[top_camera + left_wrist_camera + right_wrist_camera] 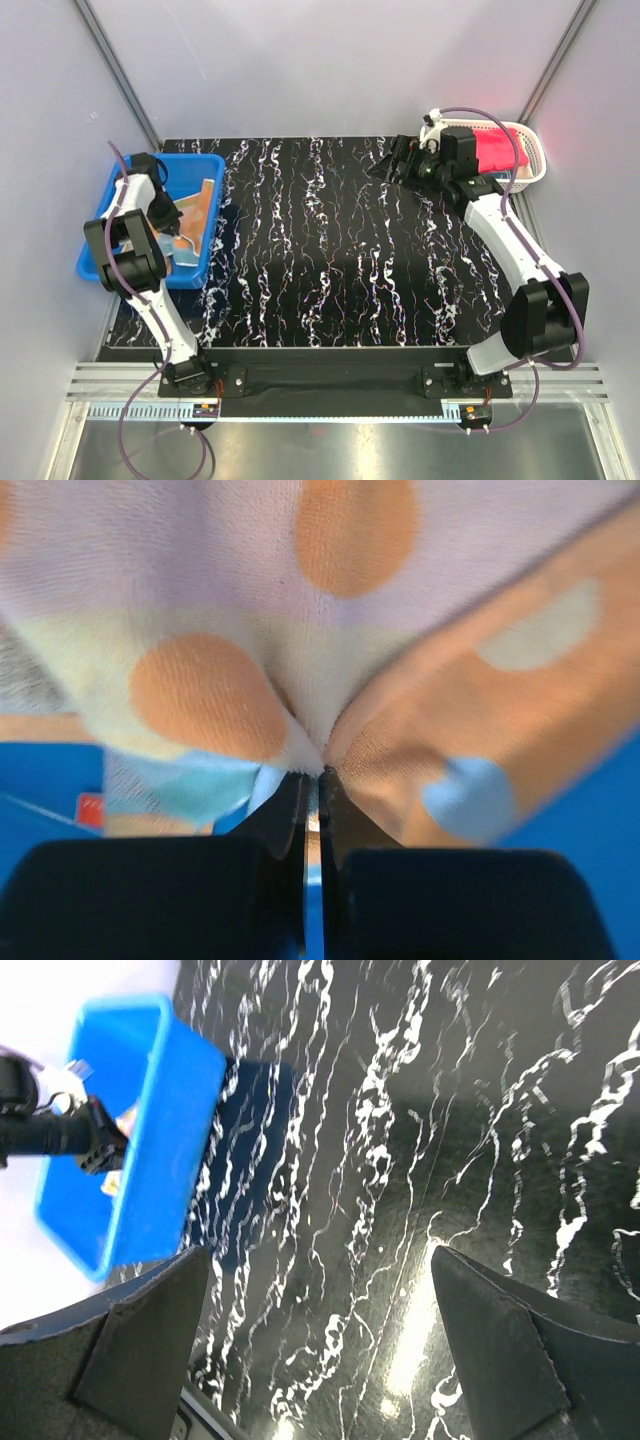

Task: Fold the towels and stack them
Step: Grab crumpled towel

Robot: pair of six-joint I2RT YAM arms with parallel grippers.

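My left gripper [165, 207] is down inside the blue bin [100, 255] at the left. In the left wrist view its jaws [312, 773] are pinched shut on a fold of the orange-peach towel [330, 630], which has orange, pale and light-blue dots. That towel shows in the bin in the top view [204, 205]. The pink-red towel [495, 150] lies in the white basket [537, 152] at the back right. My right gripper [392, 165] hovers open and empty over the table just left of that basket, jaws wide apart [318, 1260]. I cannot make out the teal towel.
The black marbled table top [320, 250] lies between the bin and the basket. The blue bin [150, 1110] and my left arm [60, 1130] show in the right wrist view. Grey walls enclose the table at the back and sides.
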